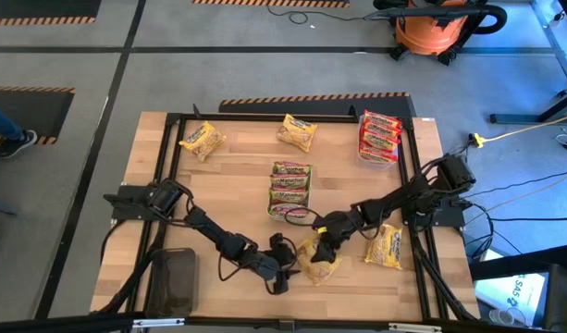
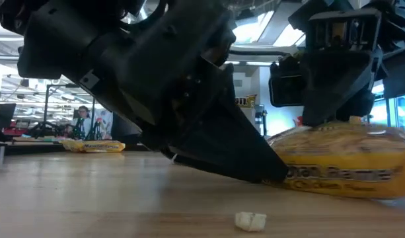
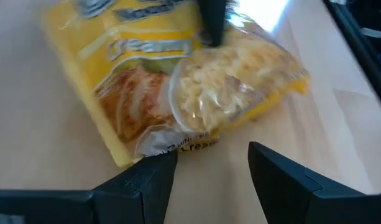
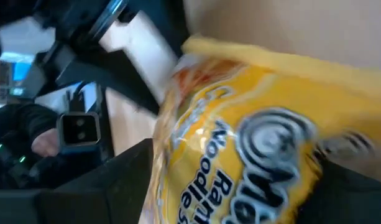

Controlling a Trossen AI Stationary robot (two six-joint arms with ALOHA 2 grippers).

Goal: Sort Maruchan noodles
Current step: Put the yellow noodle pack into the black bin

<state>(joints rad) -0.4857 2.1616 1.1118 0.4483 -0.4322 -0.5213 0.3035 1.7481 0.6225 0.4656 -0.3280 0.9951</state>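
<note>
A yellow Maruchan noodles packet (image 1: 317,263) lies flat on the table near the front edge, between my two grippers. My left gripper (image 3: 209,163) is open and low, slanting down, its fingertips at the packet's near edge (image 3: 178,147). My right gripper (image 4: 240,186) is open and comes from the right and above; the packet (image 4: 240,124) fills the gap between its fingers. Another yellow packet (image 1: 385,246) lies to the right. Two more (image 1: 202,141) (image 1: 297,131) lie at the far side. Green packets (image 1: 289,190) are stacked mid-table. My left gripper has one fingertip (image 3: 158,167) right at the packet's near corner (image 3: 140,152); I cannot tell whether it touches. My right gripper straddles the packet's far part, slanting down from the table's right. One finger (image 3: 211,25) meets the wrapper's top (image 3: 196,46). The packet stays on the table.
A clear tray holding red packets (image 1: 379,136) stands at the far right. A dark tray (image 1: 175,277) sits at the near left. A small white crumb (image 2: 250,221) lies on the wood in front. Black frame rails (image 1: 265,117) border the table.
</note>
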